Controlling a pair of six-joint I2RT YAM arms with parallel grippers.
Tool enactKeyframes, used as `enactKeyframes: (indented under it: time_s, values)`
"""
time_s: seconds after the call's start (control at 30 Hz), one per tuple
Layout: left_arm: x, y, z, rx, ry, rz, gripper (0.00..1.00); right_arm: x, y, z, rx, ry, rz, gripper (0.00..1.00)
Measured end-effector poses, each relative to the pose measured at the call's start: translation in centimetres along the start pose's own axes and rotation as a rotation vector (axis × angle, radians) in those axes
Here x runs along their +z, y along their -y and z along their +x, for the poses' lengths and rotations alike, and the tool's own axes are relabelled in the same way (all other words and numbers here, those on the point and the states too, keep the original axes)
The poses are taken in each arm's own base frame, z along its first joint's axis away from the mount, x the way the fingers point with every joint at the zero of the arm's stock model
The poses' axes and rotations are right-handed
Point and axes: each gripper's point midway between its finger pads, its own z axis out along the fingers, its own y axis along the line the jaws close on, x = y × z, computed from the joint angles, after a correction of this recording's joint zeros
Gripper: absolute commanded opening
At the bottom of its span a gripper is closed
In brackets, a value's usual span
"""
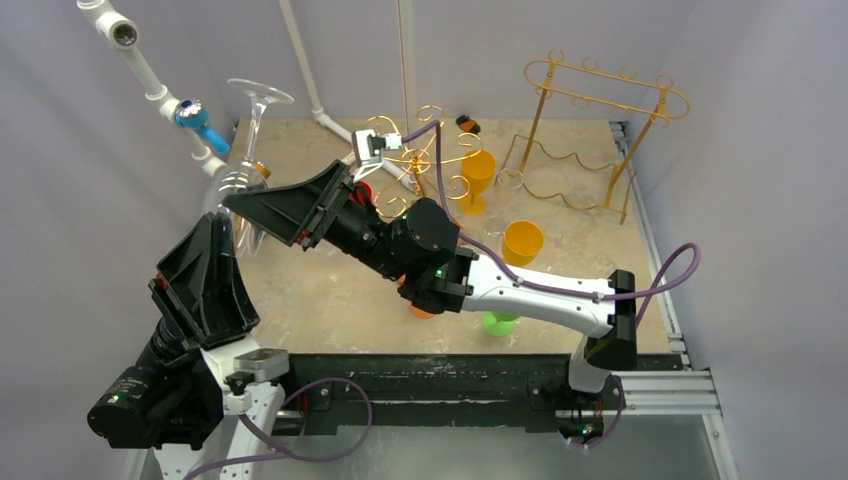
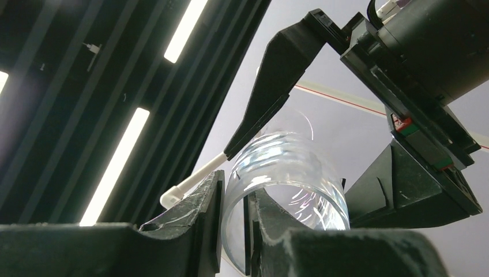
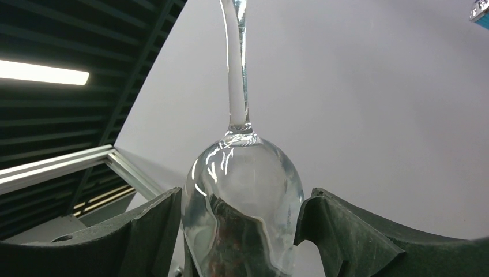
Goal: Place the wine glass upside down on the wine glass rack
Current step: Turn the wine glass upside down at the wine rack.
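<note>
**Clear Glass Held Foot-Up Between Two Arms, Well Apart From the Racks**

The wine glass [image 1: 251, 145] hung in the air above the left side of the table [image 1: 320, 295]. It was inverted, with its round foot uppermost and its bowl pointing down. The left gripper [image 2: 235, 195] came up from below and pinched the wall of the bowl at the rim. In the left wrist view, one of its fingers [image 2: 202, 231] sat outside the glass and the other inside, with only the thin wall between them.

The right arm reached across the table from the right. The right gripper [image 3: 243, 199] stood spread wide around the bowl, with a finger [image 3: 151, 236] close against each side. Whether those fingers pressed the glass or merely flanked it could not be told. In the right wrist view the stem ran straight up from the bowl.

At the back of the table, well apart from the glass, stood a curled gold rack [image 1: 440, 160]. To its right stood a tall gold rack [image 1: 590, 140]. An orange goblet [image 1: 478, 172] sat just beside the curled rack, and an orange cup [image 1: 522, 242] sat nearer the arms.
</note>
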Motion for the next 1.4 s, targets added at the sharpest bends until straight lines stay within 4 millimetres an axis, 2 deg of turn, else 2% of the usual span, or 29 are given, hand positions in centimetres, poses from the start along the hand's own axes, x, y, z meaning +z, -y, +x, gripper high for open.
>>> enactKeyframes:
  time_s: [0.2, 0.37, 0.47, 0.57, 0.6, 0.67, 0.7, 0.77, 0.87, 0.93, 1.13, 1.27, 1.4]
  values:
    - [-0.1, 0.3, -0.1, 0.022, 0.017, -0.013, 0.00, -0.2, 0.1, 0.0, 0.004, -0.008, -0.008, 0.62]
    - [-0.2, 1.5, 0.1, 0.035, 0.017, 0.042, 0.31, -0.9, 0.7, -0.4, -0.009, -0.009, 0.010, 0.51]
    - [-0.3, 2.8, -0.1, 0.040, 0.023, 0.125, 0.40, -2.0, 1.3, -1.1, -0.039, -0.020, 0.043, 0.43]
    - [-0.7, 4.9, 0.0, 0.024, 0.028, 0.222, 0.54, -3.1, 2.4, -2.0, -0.082, -0.029, 0.089, 0.38]
    - [-0.9, 5.8, 0.1, 0.012, 0.028, 0.254, 0.61, -3.4, 2.8, -2.3, -0.095, -0.030, 0.105, 0.36]
    - [-1.2, 7.1, 0.3, -0.005, 0.026, 0.303, 0.84, -3.9, 3.6, -3.0, -0.122, -0.029, 0.133, 0.32]
    - [-1.4, 7.8, 0.4, -0.013, 0.029, 0.328, 0.91, -4.0, 4.1, -3.3, -0.140, -0.026, 0.148, 0.30]
    - [-1.7, 8.6, 0.5, -0.018, 0.024, 0.364, 0.99, -4.5, 5.3, -4.1, -0.182, -0.027, 0.194, 0.28]
    - [-2.3, 10.0, 0.6, -0.042, 0.012, 0.435, 1.00, -5.3, 6.2, -5.2, -0.234, -0.030, 0.242, 0.27]
    - [-3.0, 11.6, 1.0, -0.084, -0.007, 0.494, 1.00, -5.8, 6.0, -6.2, -0.264, -0.024, 0.256, 0.27]
    - [-5.5, 16.1, 1.8, -0.206, -0.061, 0.661, 1.00, -8.4, 3.1, -10.3, -0.415, 0.027, 0.291, 0.24]
    - [-6.2, 17.0, 1.6, -0.279, -0.088, 0.705, 1.00, -10.8, 2.4, -11.7, -0.527, 0.016, 0.353, 0.23]
    - [-5.6, 16.6, 1.9, -0.416, -0.145, 0.708, 0.99, -13.8, 4.0, -12.3, -0.650, -0.040, 0.475, 0.21]
